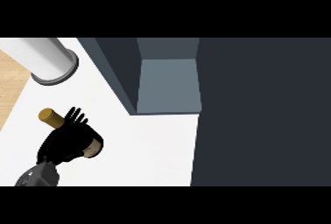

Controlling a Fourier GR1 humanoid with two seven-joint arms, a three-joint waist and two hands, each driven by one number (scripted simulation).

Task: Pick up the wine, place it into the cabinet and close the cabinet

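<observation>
Wine (50, 116) stands on the white desk (155, 144) at left, cork end poking out far-left. My left hand (68, 142) is curled round its body (grasp step). Next: lift and carry right into the open cabinet (168, 83). Right hand unseen.

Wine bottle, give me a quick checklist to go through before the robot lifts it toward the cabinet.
1. Hand on bottle: ok. The left hand is curled over the wine bottle.
2. Bottle visible: partly. Only its cork end and a bit of the body show; the rest is hidden by the hand.
3. Bottle lifted off the counter: cannot tell.
4. Cabinet open: ok, its grey inside shows.
5. Cabinet door out of the way: cannot tell.
6. White cylinder nearby: ok, apart from the hand.
7. Right hand: not in view.
</observation>
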